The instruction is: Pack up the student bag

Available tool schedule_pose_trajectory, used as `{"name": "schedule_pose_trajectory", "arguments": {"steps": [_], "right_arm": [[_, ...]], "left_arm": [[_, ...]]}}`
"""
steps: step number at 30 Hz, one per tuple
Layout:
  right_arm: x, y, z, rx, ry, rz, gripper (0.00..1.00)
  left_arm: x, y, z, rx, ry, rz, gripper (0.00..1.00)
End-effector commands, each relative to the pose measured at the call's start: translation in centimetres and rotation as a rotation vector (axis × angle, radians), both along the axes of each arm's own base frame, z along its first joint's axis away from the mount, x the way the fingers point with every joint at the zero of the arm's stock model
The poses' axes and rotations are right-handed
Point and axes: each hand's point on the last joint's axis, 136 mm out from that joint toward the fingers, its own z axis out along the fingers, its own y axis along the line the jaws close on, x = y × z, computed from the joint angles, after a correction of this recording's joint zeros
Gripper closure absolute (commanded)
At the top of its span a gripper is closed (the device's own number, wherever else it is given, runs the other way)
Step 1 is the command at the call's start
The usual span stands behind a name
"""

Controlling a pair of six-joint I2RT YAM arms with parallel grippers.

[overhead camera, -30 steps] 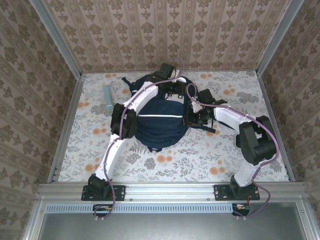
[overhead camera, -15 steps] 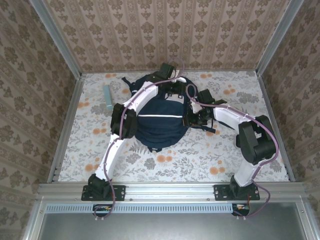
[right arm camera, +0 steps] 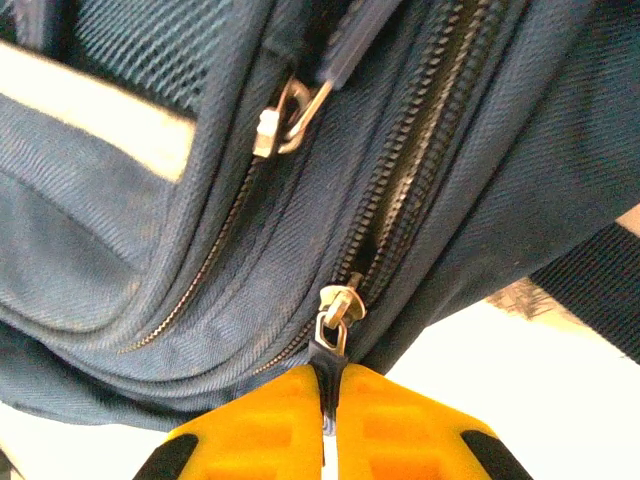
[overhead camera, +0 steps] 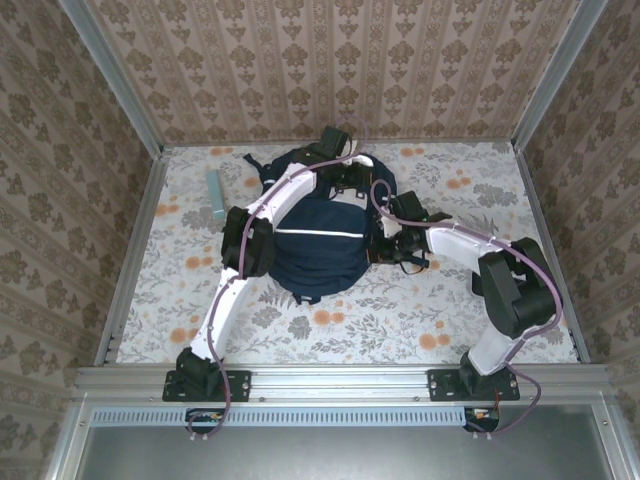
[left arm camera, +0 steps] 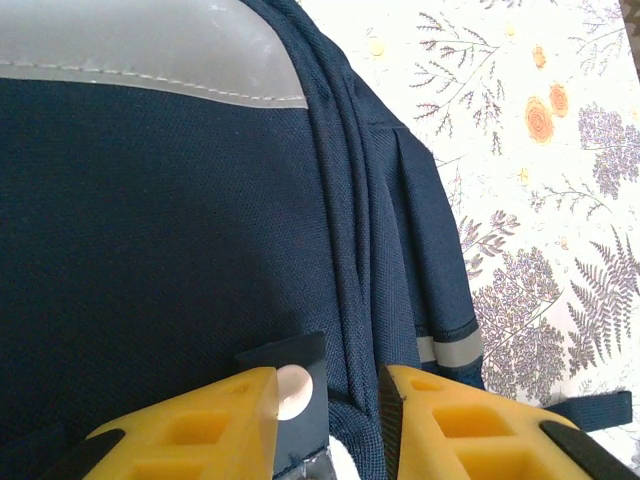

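student bag (overhead camera: 320, 255) is reading as navy woven cloth, matt, with a coarse grain close up and twill ribs showing along the seams. Its reflective stripe (left arm camera: 130, 45) is looking smooth grey-white with a faint sheen. zip pull (right arm camera: 332, 330) and second zip ring (right arm camera: 290, 110) are glinting: bright metal. zip teeth (right arm camera: 420, 150) are looking dark and dull. right gripper (right arm camera: 328, 385) and left gripper (left arm camera: 327, 385) are showing yellow moulded plastic, smooth, semi-matt. stud (left arm camera: 293, 390) is looking pale and smooth, material unclear. arm shells (overhead camera: 232, 300) are showing glossy white plastic. front rail (overhead camera: 340, 380) is looking like brushed aluminium. table cover (overhead camera: 400, 300) is showing a matt floral print, cloth or paper unclear.
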Motion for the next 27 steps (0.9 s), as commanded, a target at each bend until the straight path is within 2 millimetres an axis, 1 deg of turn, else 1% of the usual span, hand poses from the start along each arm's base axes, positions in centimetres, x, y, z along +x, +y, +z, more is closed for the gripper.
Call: {"name": "schedule_pose_trajectory", "arguments": {"steps": [1,3,5,6,8,9,10,12,13,15,16,18,21,23,27], "right_arm": [[-5.1,1.5,-0.7,0.055,0.154,0.026,0.91],[-5.2,1.7,-0.2,0.071,0.138,0.011,0.90],[-4.6,1.5,0.7,0.078,0.094,-0.013,0.89],[-4.0,1.1,1.5,0.077,0.066,-0.037,0.85],[-2.8,0.3,2.5,0.069,0.029,-0.093,0.69],[-2.1,-0.4,2.9,0.060,0.012,-0.132,0.63],[-1.6,-0.9,3.3,0.053,-0.004,-0.163,0.59],[-0.4,-1.9,4.1,0.051,-0.037,-0.228,0.51],[0.2,-2.2,4.3,0.057,-0.047,-0.257,0.48],[1.3,-2.8,4.9,0.085,-0.058,-0.321,0.47],[1.7,-2.9,5.0,0.100,-0.060,-0.347,0.46],[2.6,-3.0,5.4,0.140,-0.069,-0.391,0.44],[3.7,-2.9,5.6,0.163,-0.072,-0.413,0.41],[4.3,-2.6,5.4,0.158,-0.065,-0.404,0.41],[6.1,-2.6,3.7,0.104,-0.031,-0.416,0.43]], "left_arm": [[1.6,4.5,-6.6,0.131,0.089,0.113,0.66],[1.6,4.5,-6.6,0.126,0.091,0.112,0.66],[1.6,4.4,-6.4,0.122,0.090,0.107,0.66],[1.6,4.2,-6.1,0.114,0.087,0.102,0.66],[1.5,4.0,-5.2,0.096,0.080,0.087,0.66],[1.4,3.7,-4.3,0.080,0.072,0.073,0.65],[1.3,3.5,-3.4,0.064,0.062,0.058,0.63],[0.9,2.9,-0.8,0.021,0.033,0.020,0.60],[0.7,2.8,0.5,0.006,0.017,0.005,0.59],[0.1,2.8,3.2,-0.012,-0.021,-0.023,0.55],[-0.3,3.0,4.0,-0.011,-0.038,-0.037,0.54],[-1.4,3.9,5.8,0.011,-0.075,-0.063,0.52],[-3.3,5.8,7.3,0.085,-0.132,-0.099,0.48],[-4.6,7.3,7.6,0.145,-0.171,-0.118,0.47],[-7.7,10.4,6.9,0.263,-0.212,-0.155,0.45]]}}
